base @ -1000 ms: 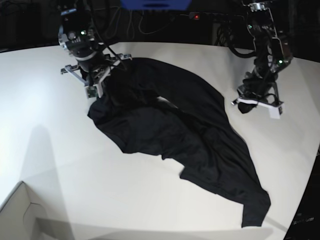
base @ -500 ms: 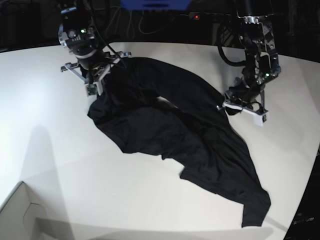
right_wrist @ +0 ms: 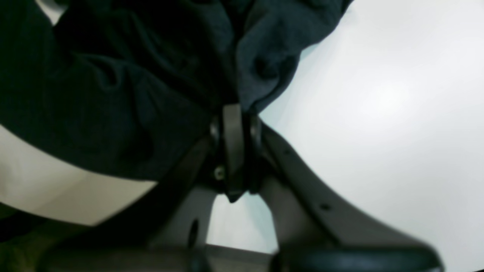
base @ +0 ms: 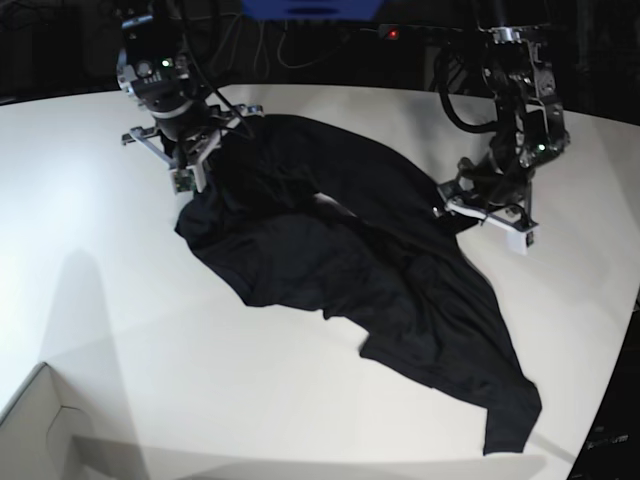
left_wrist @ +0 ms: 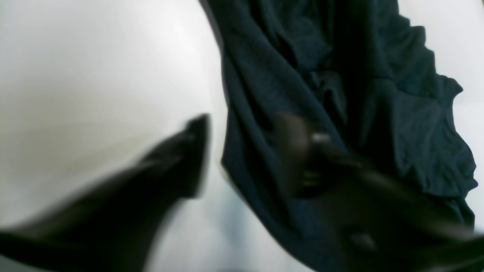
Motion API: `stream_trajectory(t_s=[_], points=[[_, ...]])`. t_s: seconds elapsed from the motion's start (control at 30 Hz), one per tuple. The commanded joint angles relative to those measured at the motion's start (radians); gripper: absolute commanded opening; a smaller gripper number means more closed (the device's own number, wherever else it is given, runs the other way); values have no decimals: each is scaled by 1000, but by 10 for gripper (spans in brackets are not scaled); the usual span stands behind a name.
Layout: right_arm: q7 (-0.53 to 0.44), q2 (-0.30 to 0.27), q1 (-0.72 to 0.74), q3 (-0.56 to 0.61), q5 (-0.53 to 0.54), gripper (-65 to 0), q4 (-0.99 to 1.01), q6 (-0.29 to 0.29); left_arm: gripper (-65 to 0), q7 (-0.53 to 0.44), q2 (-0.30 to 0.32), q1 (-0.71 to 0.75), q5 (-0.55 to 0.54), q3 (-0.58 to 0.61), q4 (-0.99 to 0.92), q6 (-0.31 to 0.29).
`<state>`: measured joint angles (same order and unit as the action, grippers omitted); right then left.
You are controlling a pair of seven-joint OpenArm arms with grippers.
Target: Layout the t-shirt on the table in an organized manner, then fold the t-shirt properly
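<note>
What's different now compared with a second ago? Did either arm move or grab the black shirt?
The left gripper has shifted slightly and dipped a little at the t-shirt's edge, and has opened its jaws; in the left wrist view they straddle that edge without gripping it. The right gripper stayed put, shut on the shirt's far corner. The shirt itself lies crumpled as before.

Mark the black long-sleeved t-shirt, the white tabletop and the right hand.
Black long-sleeved thin-fabric t-shirt (base: pixel 330 260): base view, middle of the crumpled body.
Smooth white tabletop (base: pixel 180 340): base view, bare surface in front of the shirt.
Right hand (right_wrist: pixel 234 113): right wrist view, closed fingertips pinching the shirt's edge.
</note>
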<state>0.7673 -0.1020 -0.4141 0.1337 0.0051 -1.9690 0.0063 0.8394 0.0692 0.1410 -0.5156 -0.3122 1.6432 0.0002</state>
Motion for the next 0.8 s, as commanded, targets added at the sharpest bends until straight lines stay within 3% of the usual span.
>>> stream_trajectory(t_s=[0.0,0.1,0.27,0.43,0.67,0.77], points=[[-16,-2,2,1,0,-650,-17,-1,-221,-13,5,-8,-4,0,18,-7],[-16,-2,2,1,0,-650,-17,-1,-137,-13,2,-13,-2,3,10,-7],[-18,-2,2,1,0,-650,-17,-1,-177,-13,1,-28,-2,8,-1,-7],[-18,0,4,1,0,-650,-17,-1,-310,-13,7,-65,-2,35,-125,-7],[-19,0,1,1,0,-650,-17,-1,-630,-29,10,-67,-2,43,-191,-7],[-19,0,1,1,0,-650,-17,-1,-641,-33,10,-50,-2,35,-153,-7]])
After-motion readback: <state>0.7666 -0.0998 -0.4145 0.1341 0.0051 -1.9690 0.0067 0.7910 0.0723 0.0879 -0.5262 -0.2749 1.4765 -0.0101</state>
